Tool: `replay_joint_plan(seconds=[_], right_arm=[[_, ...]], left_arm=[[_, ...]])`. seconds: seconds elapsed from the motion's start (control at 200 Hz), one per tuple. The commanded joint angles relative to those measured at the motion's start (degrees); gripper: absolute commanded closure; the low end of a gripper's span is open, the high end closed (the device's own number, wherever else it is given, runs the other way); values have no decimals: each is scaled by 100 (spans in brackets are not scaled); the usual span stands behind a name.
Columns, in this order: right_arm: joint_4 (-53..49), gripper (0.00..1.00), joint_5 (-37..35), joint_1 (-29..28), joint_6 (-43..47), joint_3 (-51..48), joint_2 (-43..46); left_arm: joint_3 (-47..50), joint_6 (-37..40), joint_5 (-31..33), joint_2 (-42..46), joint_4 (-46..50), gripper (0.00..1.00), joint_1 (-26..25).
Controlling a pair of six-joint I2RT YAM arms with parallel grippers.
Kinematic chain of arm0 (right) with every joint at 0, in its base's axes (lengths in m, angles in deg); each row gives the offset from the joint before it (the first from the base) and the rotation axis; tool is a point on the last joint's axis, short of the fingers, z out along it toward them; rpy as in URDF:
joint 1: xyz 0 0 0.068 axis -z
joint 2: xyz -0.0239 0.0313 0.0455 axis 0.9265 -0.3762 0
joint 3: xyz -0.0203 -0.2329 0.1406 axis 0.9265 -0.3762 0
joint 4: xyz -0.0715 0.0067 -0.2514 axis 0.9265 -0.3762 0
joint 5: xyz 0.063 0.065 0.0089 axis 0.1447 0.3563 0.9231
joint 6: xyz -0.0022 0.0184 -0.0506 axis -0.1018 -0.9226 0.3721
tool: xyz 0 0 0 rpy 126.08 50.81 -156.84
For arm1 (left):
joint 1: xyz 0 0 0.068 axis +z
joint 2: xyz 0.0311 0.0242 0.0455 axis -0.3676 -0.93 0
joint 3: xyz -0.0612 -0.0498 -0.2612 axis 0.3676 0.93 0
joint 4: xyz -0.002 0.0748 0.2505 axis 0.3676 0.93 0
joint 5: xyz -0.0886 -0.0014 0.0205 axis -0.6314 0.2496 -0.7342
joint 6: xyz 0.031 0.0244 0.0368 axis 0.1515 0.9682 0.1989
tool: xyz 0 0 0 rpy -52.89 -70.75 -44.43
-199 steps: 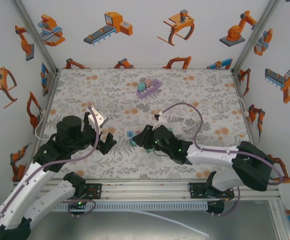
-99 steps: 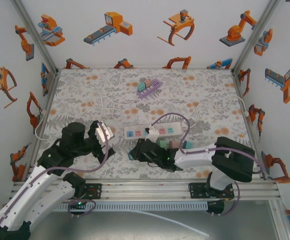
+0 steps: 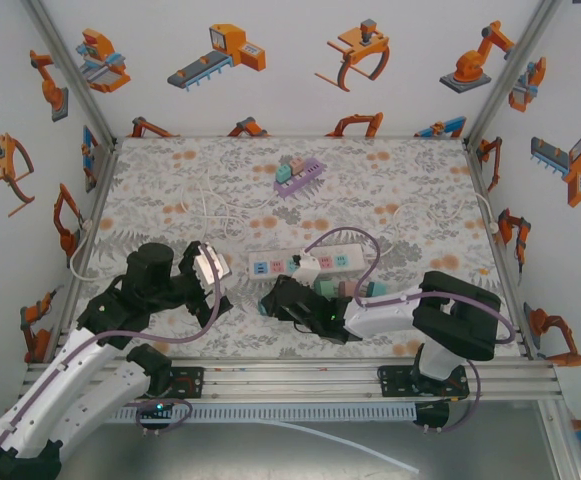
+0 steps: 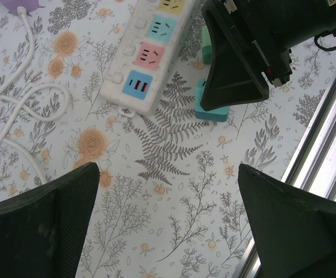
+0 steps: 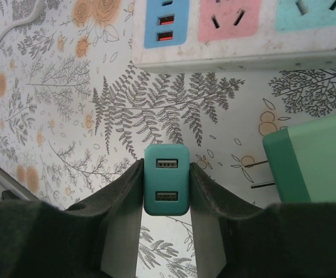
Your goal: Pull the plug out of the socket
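Teal plug [image 5: 166, 186] sits pinched in right hand [image 5: 166, 174], its underside hidden.

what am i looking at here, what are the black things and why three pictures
These are two robot arms, a left arm and a right arm, bolted at a table's near edge. The wide picture comes from a fixed camera above and behind them. The other two come from a camera on each wrist, looking past its own black fingers. On the table lie a white power strip, a green plug, white cables and, further back, a purple strip. The right gripper is closed on a teal USB charger, clear of the strip. The left gripper is open, holding nothing.
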Motion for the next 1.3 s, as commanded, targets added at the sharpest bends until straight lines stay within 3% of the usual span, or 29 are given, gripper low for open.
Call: replay_joint_plan(seconds=[0.0,0.606,0.756,0.861,0.961,1.061,1.297], right_arm=[[-223,60,-386,-20,-100,17,-57],[-1344,53,-738,-20,258,-32,1099],[-1862,50,-1443,70,1880,333,1619],[-1942,48,-1418,487,3286,727,1769],[-1922,43,-830,1187,4146,1175,1666],[-2113,41,273,2085,4466,1839,1292],[-3072,40,2896,4169,3766,4197,-628]], left_arm=[[6,102,-67,-1,-48,3,-20],[7,38,44,-34,-73,3,-20],[-30,1,51,-79,-86,3,-17],[-100,-196,281,-121,-152,3,-13],[-351,-934,1041,-326,-301,3,-15],[-484,-1766,2057,-699,-582,3,-8],[-885,-3639,2776,-2237,-1875,3,352]])
